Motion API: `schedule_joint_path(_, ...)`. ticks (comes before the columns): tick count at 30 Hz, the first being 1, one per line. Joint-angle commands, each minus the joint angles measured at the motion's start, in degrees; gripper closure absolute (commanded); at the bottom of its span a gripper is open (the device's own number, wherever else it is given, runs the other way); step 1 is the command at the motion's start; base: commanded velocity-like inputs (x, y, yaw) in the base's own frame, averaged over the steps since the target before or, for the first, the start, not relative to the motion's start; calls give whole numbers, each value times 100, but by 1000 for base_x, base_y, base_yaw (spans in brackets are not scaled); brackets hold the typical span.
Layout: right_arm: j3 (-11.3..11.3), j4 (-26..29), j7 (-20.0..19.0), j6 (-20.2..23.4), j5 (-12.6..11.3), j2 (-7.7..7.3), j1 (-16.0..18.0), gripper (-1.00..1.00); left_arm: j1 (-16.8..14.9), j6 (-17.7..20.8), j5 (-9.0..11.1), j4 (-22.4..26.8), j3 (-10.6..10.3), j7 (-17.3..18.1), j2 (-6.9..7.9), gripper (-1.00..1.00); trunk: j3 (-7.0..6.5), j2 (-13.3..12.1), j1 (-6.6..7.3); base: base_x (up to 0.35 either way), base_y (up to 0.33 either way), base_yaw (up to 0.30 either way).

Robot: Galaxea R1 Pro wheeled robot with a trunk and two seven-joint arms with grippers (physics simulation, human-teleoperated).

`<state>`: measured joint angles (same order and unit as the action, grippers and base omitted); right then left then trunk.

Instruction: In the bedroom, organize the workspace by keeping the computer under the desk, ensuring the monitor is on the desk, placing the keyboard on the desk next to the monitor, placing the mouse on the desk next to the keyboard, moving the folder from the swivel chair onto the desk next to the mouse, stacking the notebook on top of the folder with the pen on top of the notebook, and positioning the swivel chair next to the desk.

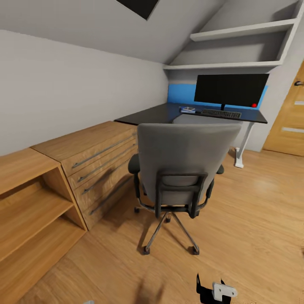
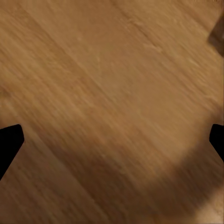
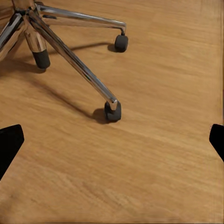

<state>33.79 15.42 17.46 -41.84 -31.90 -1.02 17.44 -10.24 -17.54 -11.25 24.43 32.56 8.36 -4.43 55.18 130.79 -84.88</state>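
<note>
Right now the chair [image 1: 185, 164] stands back-on, well short of the desk [image 1: 169, 113]; its seat and any folder stay hidden. Swing around its side before reaching. Both jaws spread wide over floor [image 3: 154, 154], holding nothing.

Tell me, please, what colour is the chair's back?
Grey, clearest in the head view: chair.
</note>
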Motion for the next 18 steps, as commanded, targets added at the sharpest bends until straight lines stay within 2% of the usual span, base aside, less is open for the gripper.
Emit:
schedule_joint_path(1, 49, 4, 47, -9, -16, -4, 5, -100, -4, -22, -52, 0, 49, 34, -5, -100, 5, 2, 1, 0, 305, -270)
schedule_joint_path(8, 49, 2, 47, -9, -17, -4, 5, -100, -4, -75, -52, 0, 46, 34, -5, -100, 5, 2, 1, 0, 232, -270)
schedule_joint_path(18, 49, 2, 40, -9, -18, -4, 5, -100, -4, -89, -52, -7, 41, 34, -5, -100, 5, 2, 1, 0, 42, -270)
